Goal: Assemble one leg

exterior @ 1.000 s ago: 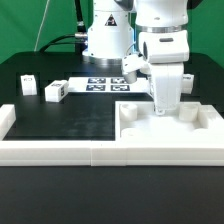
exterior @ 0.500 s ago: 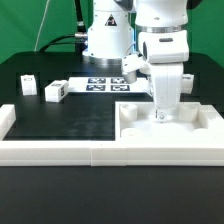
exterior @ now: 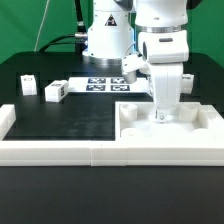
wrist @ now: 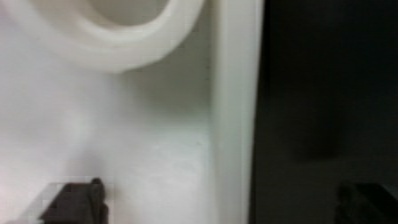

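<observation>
Two legs, small white blocks with square tags, lie on the black table at the exterior view's left [exterior: 27,85] [exterior: 55,91]. Another tagged white block [exterior: 132,64] shows behind the arm. My gripper [exterior: 163,112] points straight down over the large flat white slab [exterior: 190,128] at the right, its tips at the slab's surface. In the wrist view my gripper [wrist: 217,202] is open. Its dark fingertips [wrist: 73,201] stand wide apart, astride the slab's edge [wrist: 178,150]. A round hole in the slab [wrist: 125,15] lies ahead. Nothing is held.
The marker board [exterior: 104,85] lies at the back middle by the robot base. A low white wall [exterior: 50,151] runs along the table's front and left side. The slab touches that wall at the front right.
My gripper has sunk slightly toward the slab. The legs and the slab have not moved.
</observation>
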Controlling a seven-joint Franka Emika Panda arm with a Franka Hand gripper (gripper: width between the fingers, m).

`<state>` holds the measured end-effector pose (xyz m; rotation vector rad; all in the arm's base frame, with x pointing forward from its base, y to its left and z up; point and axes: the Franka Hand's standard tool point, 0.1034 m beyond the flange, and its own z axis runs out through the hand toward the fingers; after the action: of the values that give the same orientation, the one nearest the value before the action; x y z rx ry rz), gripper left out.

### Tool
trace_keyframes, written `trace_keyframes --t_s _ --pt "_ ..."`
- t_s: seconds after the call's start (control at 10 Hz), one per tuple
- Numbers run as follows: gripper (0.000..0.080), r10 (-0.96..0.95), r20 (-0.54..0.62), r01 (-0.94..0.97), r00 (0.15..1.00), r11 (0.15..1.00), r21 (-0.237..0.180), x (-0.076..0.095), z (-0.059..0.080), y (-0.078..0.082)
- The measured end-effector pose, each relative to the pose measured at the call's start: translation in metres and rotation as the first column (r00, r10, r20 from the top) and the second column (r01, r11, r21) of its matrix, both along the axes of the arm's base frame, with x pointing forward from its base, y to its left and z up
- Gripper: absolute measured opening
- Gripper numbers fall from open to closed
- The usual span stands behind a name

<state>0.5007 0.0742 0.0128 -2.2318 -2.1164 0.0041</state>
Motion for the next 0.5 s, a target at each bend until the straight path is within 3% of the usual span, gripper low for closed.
trace_keyframes --t_s 0.2,0.4,0.5 --pt "0.0649 -0.036 0.023 0.037 0.999 0.999 -0.018 -0.020 0.028 0.001" --pt "0.0649 -0.043 0.033 0.044 0.999 0.999 -0.031 -0.033 0.044 -0.002" --pt "0.0649 -0.065 0.033 0.066 0.997 0.997 -0.032 -0.034 0.044 -0.003"
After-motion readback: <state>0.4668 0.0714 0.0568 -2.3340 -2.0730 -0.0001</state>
